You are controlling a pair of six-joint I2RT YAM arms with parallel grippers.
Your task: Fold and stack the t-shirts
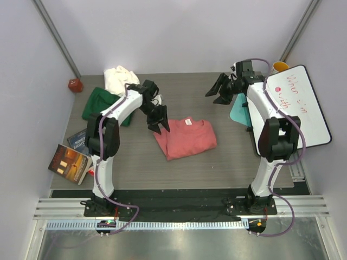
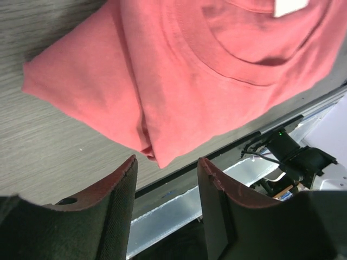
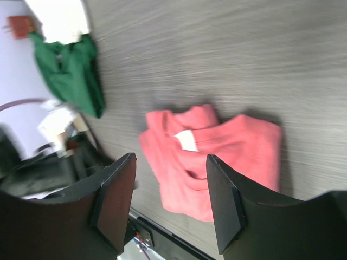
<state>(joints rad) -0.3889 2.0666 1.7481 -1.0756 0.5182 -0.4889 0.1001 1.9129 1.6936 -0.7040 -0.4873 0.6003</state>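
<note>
A salmon-pink t-shirt (image 1: 184,138) lies folded in the middle of the table, its white neck label facing up. The dark green t-shirt (image 1: 100,103) and the cream-white t-shirt (image 1: 120,78) lie crumpled at the back left. My left gripper (image 1: 158,122) hovers just off the pink shirt's left edge, open and holding nothing. In the left wrist view the pink t-shirt (image 2: 179,70) lies beyond the open left gripper (image 2: 167,173). My right gripper (image 1: 219,92) hangs open above the back right of the table. The right gripper (image 3: 171,160) looks down on the pink t-shirt (image 3: 217,157) and the green t-shirt (image 3: 73,70).
Two books (image 1: 70,160) lie at the table's left edge. A whiteboard (image 1: 301,103) leans at the right with a teal sheet (image 1: 238,111) beside it. A small red object (image 1: 75,85) sits at the back left corner and a yellow cup (image 1: 280,66) at the back right.
</note>
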